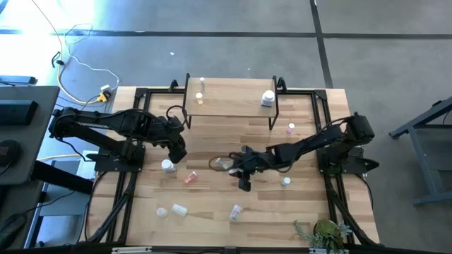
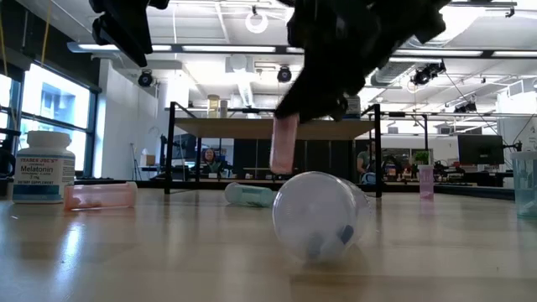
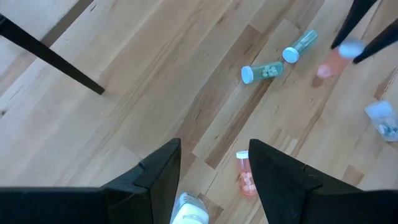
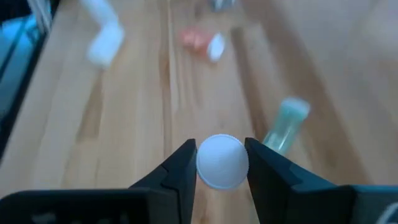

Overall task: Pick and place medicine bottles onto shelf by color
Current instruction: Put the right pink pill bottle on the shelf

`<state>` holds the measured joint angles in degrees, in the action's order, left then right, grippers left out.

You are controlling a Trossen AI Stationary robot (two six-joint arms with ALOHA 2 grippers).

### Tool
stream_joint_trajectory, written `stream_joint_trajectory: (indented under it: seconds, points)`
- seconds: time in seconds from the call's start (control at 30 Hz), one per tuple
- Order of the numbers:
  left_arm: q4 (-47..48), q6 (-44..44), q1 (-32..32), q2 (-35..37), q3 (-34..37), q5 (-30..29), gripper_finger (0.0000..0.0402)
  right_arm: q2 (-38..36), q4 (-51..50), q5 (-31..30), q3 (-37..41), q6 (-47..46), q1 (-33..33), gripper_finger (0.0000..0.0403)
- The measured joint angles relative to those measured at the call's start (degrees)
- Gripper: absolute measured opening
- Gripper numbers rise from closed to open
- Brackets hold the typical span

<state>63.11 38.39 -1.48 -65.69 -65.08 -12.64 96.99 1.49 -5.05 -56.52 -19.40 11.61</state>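
My right gripper [image 4: 221, 154] is shut on a pink bottle [image 2: 284, 144] with a white cap, at mid-table [image 1: 244, 173]. My left gripper [image 3: 214, 150] is open and hovers above the table's left part [image 1: 176, 146], over a white bottle [image 3: 189, 213] and an orange bottle [image 3: 246, 177] lying on its side. The shelf [image 1: 229, 104] stands at the far edge with two small bottles [image 1: 200, 96] and a white bottle [image 1: 268, 99] standing on it. Two green bottles [image 3: 264, 70] lie on their sides beside the right gripper. My right gripper pinches the pink bottle's white cap [image 4: 221, 163] between its two fingers, one on each side of it. The fingers come from above, pointing down. The bottle hangs upright below them, its bottom end [image 2: 282, 166] lifted clear of the table.
A white Melatonin bottle [image 2: 42, 166] stands at the left. A clear jar [image 2: 315, 216] lies on its side near the table's near edge, with more clear bottles [image 1: 179, 209] beside it. One pink bottle [image 1: 291, 128] stands right of the shelf's legs [image 1: 275, 120].
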Motion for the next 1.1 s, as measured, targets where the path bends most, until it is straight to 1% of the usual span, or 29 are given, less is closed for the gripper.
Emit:
stream_joint_trajectory:
  seconds: [0.13, 0.23, 0.33, 0.47, 0.63, 0.83, 1.1]
  points:
    - [0.00, -0.04, 0.00, 0.00, 0.00, -0.04, 0.0180, -4.43, -0.59, -2.07, -0.38, -0.12, -1.74, 0.0109]
    - [-0.01, -0.08, 0.00, 0.00, 0.00, -0.75, 0.0180, -7.63, -2.09, -3.51, -2.31, 0.06, -3.66, 0.0109]
    - [0.00, -0.12, 0.00, 0.00, 0.00, -2.20, 0.0180, -10.13, -6.41, -4.62, -5.30, 1.87, -6.16, 0.0109]
    - [-0.02, -0.15, 0.00, 0.00, 0.00, -3.05, 0.0180, -11.77, -13.39, -6.00, -10.85, 6.49, -10.18, 0.0109]
    - [-0.02, -0.12, 0.00, 0.00, 0.00, -3.04, 0.0180, -11.97, -21.82, -6.05, -18.27, 11.87, -16.89, 0.0109]
    - [0.00, 0.03, 0.00, 0.00, 0.00, -3.02, 0.0180, -11.95, -28.09, -5.72, -24.66, 17.00, -26.16, 0.0109]
    - [0.00, 1.97, 0.00, 0.00, 0.00, -3.02, 0.0180, -11.78, -29.83, -1.42, -26.13, 18.45, -39.46, 0.0109]
